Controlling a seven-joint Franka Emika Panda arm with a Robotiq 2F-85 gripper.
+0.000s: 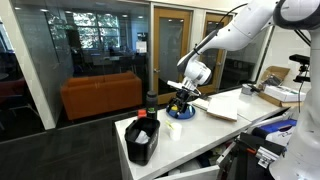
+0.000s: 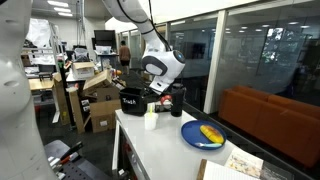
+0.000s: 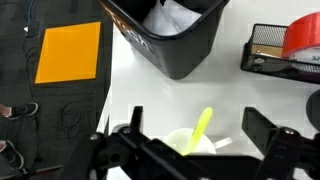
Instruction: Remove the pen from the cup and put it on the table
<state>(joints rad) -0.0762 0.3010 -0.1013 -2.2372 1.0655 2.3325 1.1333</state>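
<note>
Pen [image 3: 203, 128], yellow-green, is seen standing tilted in the cup [image 3: 185, 146] on the white worktop [image 3: 135, 95]. The claw [image 3: 193, 118] is spread wide, its fingers flanking the cup at 9 and 3 o'clock. A black bin [image 3: 175, 45] is noted at 12 o'clock of the cup, and a mesh tray [image 3: 268, 52] with red tape [image 3: 305, 35] at 2 o'clock.

**Bystanders in the scene**

A black bin [image 3: 175, 40] holds crumpled white material; beside it a black mesh tray [image 3: 270, 50] carries a red tape roll [image 3: 305, 35]; an orange square [image 3: 68, 50] lies on the dark floor; in an exterior view a blue plate [image 2: 203, 135] bears something yellow; an orange sofa [image 1: 100, 95] sits behind glass; cardboard boxes [image 2: 100, 100] stand near the bin.
</note>
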